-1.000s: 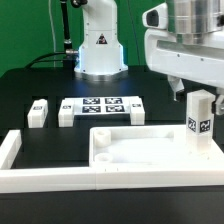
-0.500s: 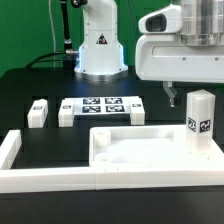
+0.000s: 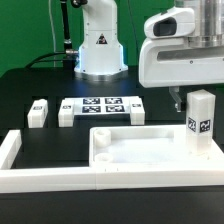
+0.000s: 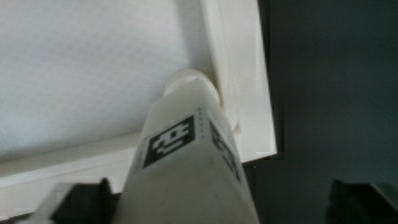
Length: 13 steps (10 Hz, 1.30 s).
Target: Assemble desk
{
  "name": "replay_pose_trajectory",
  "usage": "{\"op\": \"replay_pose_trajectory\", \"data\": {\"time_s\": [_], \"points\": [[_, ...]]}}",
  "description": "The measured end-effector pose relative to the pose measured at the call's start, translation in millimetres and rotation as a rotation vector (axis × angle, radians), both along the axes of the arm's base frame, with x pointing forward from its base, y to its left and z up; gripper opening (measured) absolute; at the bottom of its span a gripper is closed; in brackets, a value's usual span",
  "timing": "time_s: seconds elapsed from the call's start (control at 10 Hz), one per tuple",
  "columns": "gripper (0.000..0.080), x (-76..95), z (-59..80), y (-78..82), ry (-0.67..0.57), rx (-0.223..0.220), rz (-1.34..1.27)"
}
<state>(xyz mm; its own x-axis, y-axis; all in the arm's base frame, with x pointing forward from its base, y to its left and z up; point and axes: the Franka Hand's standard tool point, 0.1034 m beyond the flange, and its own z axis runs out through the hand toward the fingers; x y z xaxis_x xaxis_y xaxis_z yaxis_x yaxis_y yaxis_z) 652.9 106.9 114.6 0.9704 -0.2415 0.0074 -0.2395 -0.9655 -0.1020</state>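
You had one short white square leg [image 3: 201, 115] upright on the white plastic tray tabletop [image 3: 130, 155]; the fingers [image 4: 80, 205] were spread and empty; other legs [image 3: 38, 112] lay unfitted.

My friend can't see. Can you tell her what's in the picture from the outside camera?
A robot's open gripper hovers over the top of a white desk leg standing upright at the exterior view's right end of a white tray-like desk top. Behind them, on the black table, lie a marker board and more short white legs.
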Motion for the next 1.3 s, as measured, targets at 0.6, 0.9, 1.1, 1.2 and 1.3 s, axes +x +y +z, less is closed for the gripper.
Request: {"op": "replay_pose_trajectory", "data": {"time_s": [0.6, 0.9, 1.1, 1.2, 1.3], "points": [[0.0297, -3.9, -1.9, 2.1, 0.06, 0.013, -0.446], [0.0296, -6.9, -4.2, 13.2, 0.09, 0.07, -0.92], [0.0297, -6.5, -3.5, 8.4, 0.104, 0.156, -1.136], [0.0297, -6.4, -3.5, 9.0, 0.123, 0.177, -1.191], [0.0297, -6.9, -3.9, 11.2, 0.126, 0.178, -1.201]]}}
